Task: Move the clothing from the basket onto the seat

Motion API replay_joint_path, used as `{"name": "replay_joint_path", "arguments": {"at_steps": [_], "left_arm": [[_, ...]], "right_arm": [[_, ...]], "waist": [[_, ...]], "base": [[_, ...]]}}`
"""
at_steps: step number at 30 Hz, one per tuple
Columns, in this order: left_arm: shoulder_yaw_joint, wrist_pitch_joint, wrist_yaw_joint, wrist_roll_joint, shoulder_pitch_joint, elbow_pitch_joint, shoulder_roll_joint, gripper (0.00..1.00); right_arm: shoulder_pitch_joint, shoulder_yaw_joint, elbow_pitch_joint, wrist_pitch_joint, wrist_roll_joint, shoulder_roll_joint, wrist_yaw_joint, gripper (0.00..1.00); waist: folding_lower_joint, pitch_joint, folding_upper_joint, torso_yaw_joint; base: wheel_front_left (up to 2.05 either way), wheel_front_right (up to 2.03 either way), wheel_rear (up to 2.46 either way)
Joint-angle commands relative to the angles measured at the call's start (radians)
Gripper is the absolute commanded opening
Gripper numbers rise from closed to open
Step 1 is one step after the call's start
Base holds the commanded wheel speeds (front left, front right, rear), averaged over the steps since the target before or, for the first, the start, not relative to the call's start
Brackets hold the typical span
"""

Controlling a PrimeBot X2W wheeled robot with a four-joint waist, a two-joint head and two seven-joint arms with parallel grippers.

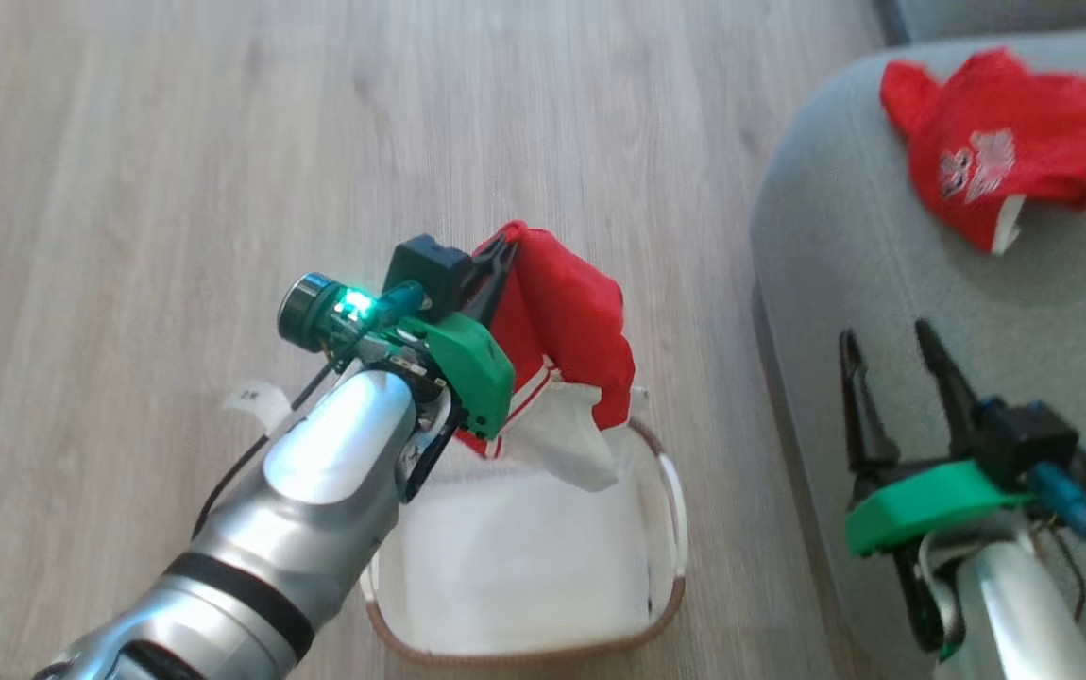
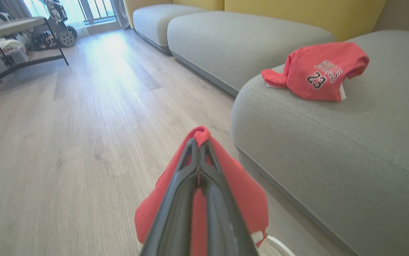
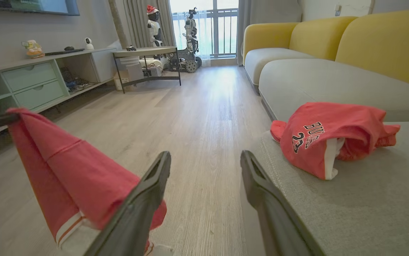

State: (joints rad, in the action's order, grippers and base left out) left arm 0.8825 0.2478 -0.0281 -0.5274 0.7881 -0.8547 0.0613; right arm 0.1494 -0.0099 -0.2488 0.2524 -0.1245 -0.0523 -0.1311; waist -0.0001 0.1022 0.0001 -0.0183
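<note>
the large grey-green fabric sofa seat already carries one bright red mesh garment, crumpled near its rounded corner. the small oval cream plastic basket stands on the floor just beside the seat, its white liner bared. the second red mesh garment hangs above the basket's far rim, grasped at a top fold by the left tool, whose fingers are pressed together on the cloth. the right tool hovers released over the seat edge, holding nothing. the likely trouble: white cloth under the hem, trim or liner i cannot tell, meets the rim, and a snag there could drag the basket or pull the thin fold free. the head view gives that contact; the left wrist view gives the legible "bulls 23" print that the head view blurs.
</note>
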Motion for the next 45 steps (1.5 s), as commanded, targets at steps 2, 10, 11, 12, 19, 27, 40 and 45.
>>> {"name": "replay_joint_path", "arguments": {"at_steps": [2,10,11,12,19,27,40,45], "left_arm": [[-0.044,0.006,-0.007,-0.017,0.022,0.045,0.031,0.0],[-0.05,-0.031,-0.021,-0.025,0.048,0.126,0.053,0.0],[-0.048,-0.035,-0.022,-0.024,0.051,0.137,0.054,0.0],[-0.047,-0.039,-0.022,-0.024,0.054,0.148,0.055,0.0],[-0.034,-0.063,-0.03,-0.023,0.072,0.221,0.048,0.0],[-0.011,-0.079,-0.035,-0.019,0.084,0.282,0.032,0.0],[0.026,-0.091,-0.041,-0.022,0.082,0.361,0.014,0.0],[0.029,-0.093,-0.046,-0.028,0.073,0.369,0.017,0.0]], "right_arm": [[-0.002,0.04,0.015,0.009,-0.012,0.002,0.0,1.0],[-0.026,0.105,-0.014,0.009,-0.039,0.002,0.0,1.0],[-0.027,0.115,-0.019,0.009,-0.041,0.002,0.0,1.0],[-0.027,0.124,-0.023,0.009,-0.041,0.002,0.0,1.0],[-0.001,0.198,-0.047,0.009,-0.054,0.002,0.0,1.0],[0.088,0.338,-0.107,0.009,-0.084,0.002,0.0,1.0],[0.259,0.459,-0.331,0.009,-0.126,0.002,0.0,0.72],[0.305,0.476,-0.375,0.009,-0.138,0.002,0.0,0.0]], "waist": [[0.0001,-0.12,-0.0001,0.005],[0.0001,-0.201,-0.0001,0.003],[0.0001,-0.209,-0.0001,0.004],[0.0001,-0.216,-0.0001,0.005],[0.0001,-0.255,-0.0001,0.018],[0.0001,-0.282,-0.0001,0.035],[0.0001,-0.286,-0.0001,0.084],[0.0001,-0.28,-0.0001,0.099]], "base": [[0.0,0.0,0.0],[0.0,0.0,0.0],[0.0,0.0,0.0],[0.0,0.0,0.0],[0.0,0.0,0.0],[0.0,0.0,0.0],[0.0,0.0,0.0],[0.0,0.0,0.0]]}}
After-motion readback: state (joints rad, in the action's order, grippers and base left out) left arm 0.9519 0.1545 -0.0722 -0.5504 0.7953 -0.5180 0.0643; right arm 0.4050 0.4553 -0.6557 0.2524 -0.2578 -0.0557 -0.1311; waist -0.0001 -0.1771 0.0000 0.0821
